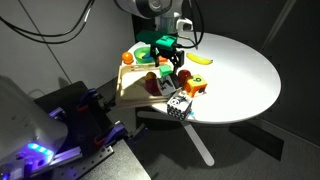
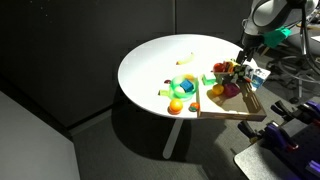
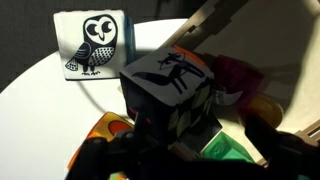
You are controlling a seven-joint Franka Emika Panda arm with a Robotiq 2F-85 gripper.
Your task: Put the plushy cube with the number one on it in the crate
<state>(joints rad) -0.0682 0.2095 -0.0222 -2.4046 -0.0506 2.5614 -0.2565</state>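
Round white worktop [image 1: 240, 85] under claw [image 1: 168, 55], stretching well beyond it; brightly lit, surface shining against dim room. White pedestal leg [image 1: 200, 148] below worktop, slanting down to floor [image 1: 265, 150]. Floor dark grey, in shadow, far beneath claw. Dark wall [image 2: 60, 40] across worktop from claw, plain, unlit. Black cables [image 1: 50, 25] hang in an exterior view, well off to side of claw. Blue-purple frame [image 2: 292, 135] stands beside worktop edge, low, near claw side, faint glow on it.
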